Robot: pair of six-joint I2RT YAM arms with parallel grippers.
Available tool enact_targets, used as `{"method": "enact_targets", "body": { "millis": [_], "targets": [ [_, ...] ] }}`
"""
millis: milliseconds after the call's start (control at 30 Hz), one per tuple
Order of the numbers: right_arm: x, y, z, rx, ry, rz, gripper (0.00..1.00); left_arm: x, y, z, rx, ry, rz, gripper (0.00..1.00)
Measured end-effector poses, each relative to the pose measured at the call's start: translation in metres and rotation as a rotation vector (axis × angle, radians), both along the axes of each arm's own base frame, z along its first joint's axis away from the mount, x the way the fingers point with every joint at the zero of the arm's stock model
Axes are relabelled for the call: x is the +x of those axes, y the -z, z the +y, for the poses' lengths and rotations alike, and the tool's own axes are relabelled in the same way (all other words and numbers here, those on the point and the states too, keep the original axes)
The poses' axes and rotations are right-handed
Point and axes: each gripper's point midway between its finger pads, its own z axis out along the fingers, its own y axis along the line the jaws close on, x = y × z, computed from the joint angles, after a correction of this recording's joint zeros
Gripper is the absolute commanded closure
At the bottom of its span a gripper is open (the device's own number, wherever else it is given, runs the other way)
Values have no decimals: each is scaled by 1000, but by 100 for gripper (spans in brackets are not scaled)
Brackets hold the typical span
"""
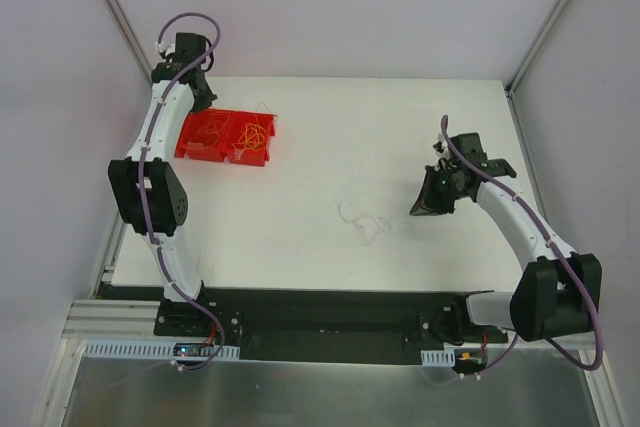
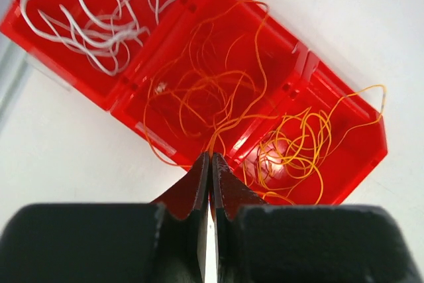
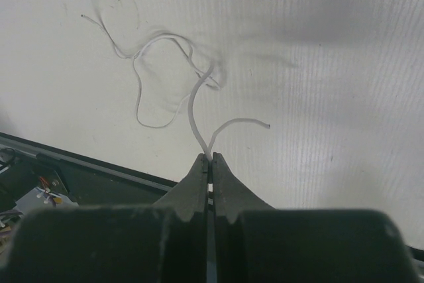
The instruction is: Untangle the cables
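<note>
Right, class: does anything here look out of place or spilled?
Yes. One white wire lies loose on the table, apart from the red tray, pinched in the right gripper. In the tray, orange wires stray over the walls and a yellow loop pokes past the rim.

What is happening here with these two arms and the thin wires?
Two robot arms seem to be sorting thin cables by colour. The right gripper is shut on a white cable lying loose on the table. The left gripper is shut over the red tray, apparently pinching an orange cable. The tray's compartments hold white wires, orange wires and yellow wires separately.
</note>
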Motion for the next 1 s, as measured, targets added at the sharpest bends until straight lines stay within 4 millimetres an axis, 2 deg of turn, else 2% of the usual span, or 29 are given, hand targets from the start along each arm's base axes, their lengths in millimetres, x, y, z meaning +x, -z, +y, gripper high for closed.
{"method": "enact_targets", "body": {
  "millis": [167, 367, 500, 533, 600, 633, 767, 867, 900, 1000],
  "targets": [
    [0, 1, -4, -6, 9, 8, 100, -5, 38, -2, -101, -68, 65, 100],
    [1, 0, -4, -7, 4, 7, 99, -9, 86, 19, -204, -195, 147, 100],
    [2, -3, -3, -3, -4, 0, 100, -15, 104, 29, -233, -236, 186, 100],
    [2, -4, -3, -1, -6, -3, 99, -18, 108, 30, -238, -243, 198, 97],
    [3, -6, -2, 4, -9, -7, 99, -21, 112, 28, -248, -240, 209, 72],
    [4, -7, -2, 6, -11, -10, 99, -21, 113, 26, -253, -232, 214, 62],
    [3, -8, 3, 8, -29, -14, 100, -21, 101, 22, -264, -202, 191, 35],
    [-1, -10, 13, 12, -71, -22, 100, -26, 74, 20, -266, -178, 139, 20],
    [-2, -11, 17, 14, -86, -24, 99, -29, 65, 20, -265, -172, 120, 16],
    [-8, -13, 34, 28, -153, -37, 100, -50, 26, 16, -269, -147, 42, 14]
  ]
}}
